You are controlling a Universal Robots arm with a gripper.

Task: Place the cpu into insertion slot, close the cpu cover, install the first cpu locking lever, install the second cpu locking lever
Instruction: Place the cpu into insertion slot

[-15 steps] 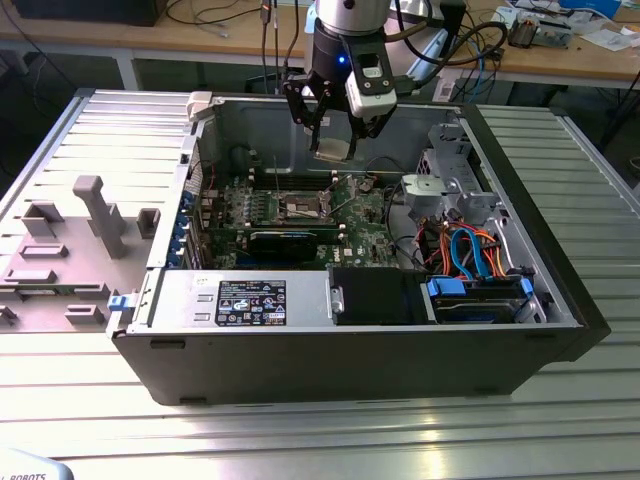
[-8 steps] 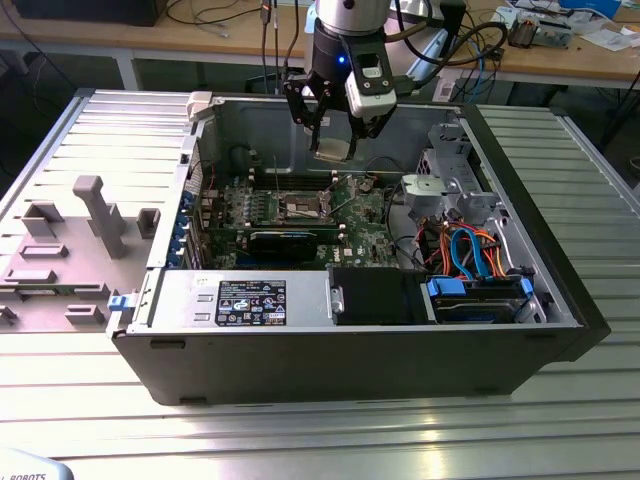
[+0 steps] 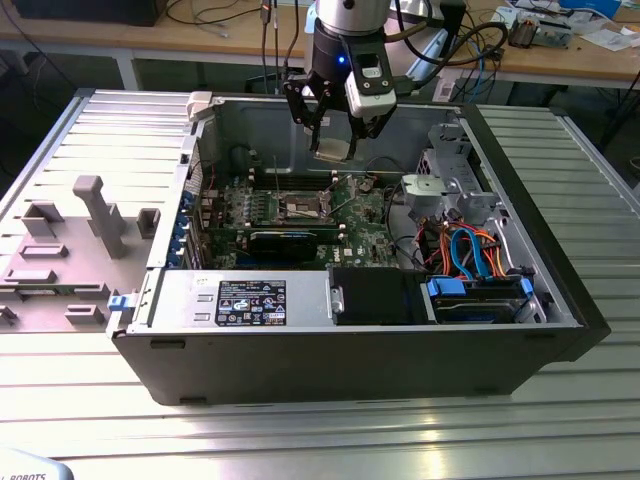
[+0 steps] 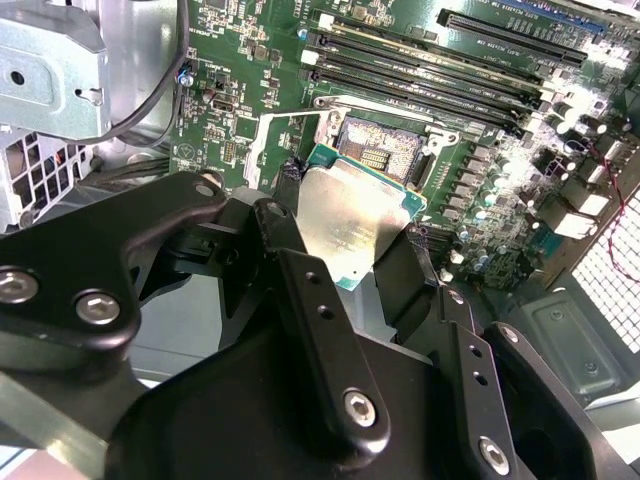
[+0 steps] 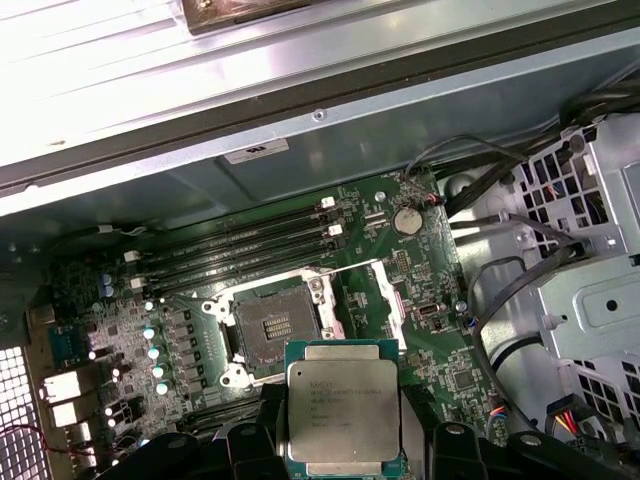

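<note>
Spotted a grey ribbed table (image 3: 300, 440) closest in the exterior view, with an open computer case (image 3: 350, 360) sitting on it. Found the gripper (image 3: 333, 152) hanging over the case, pinching the cpu (image 3: 332, 150) up in the air, well apart from the green board (image 3: 365, 215) below. Saw the insertion slot (image 3: 300, 208) down on that board, dark in the middle. Looked next in the second wrist view and met big black gripper arms up close, with fingers (image 4: 400, 275) pressed on two sides of the shiny cpu, jaws only as wide as the chip. Saw the slot past the chip, not touching it, and long black memory slots (image 4: 430, 70) beyond. Found the cpu gripped flat in the first wrist view too, silver top showing, with the slot near it on the board and a silver metal cage (image 5: 590, 300) close by.
</note>
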